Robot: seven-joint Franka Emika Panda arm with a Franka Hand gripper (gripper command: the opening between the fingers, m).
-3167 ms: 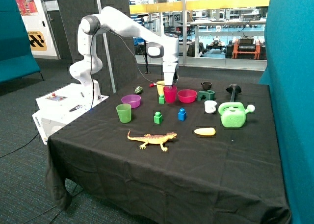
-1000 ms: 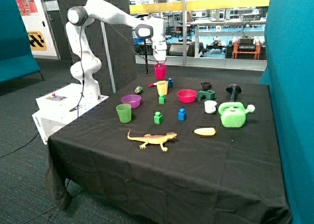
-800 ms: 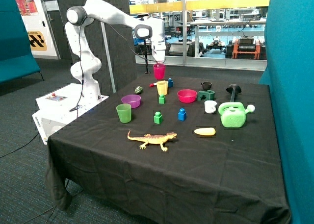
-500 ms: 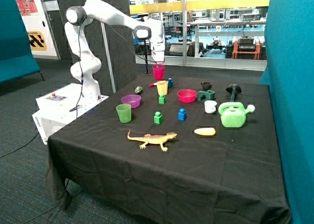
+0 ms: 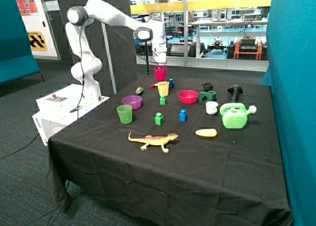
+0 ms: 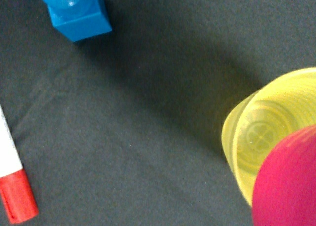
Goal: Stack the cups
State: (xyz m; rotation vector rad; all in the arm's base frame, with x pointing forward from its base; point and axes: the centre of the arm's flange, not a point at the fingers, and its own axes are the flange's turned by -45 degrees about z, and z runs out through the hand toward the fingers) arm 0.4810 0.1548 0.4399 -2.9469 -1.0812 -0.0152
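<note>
My gripper [image 5: 160, 65] is shut on the rim of the magenta cup [image 5: 160, 73], which hangs in the air just above the yellow cup [image 5: 163, 88]. The yellow cup stands upright on the black tablecloth at the back of the table. In the wrist view the magenta cup [image 6: 289, 184] overlaps part of the open mouth of the yellow cup [image 6: 259, 137], slightly off centre. The green cup [image 5: 124, 114] stands alone nearer the front, beside the purple bowl [image 5: 132, 102].
Close to the yellow cup are a blue block [image 5: 171, 83] [image 6: 79, 13], a red-capped marker [image 5: 154, 85] [image 6: 12, 186] and a green block [image 5: 162, 100]. A pink bowl [image 5: 188, 96], white mug [image 5: 212, 107], green watering can [image 5: 235, 115] and toy lizard [image 5: 153, 140] lie further off.
The magenta cup was lifted from the table beside the pink bowl and carried up and back over the yellow cup. In the last second it has barely shifted.
</note>
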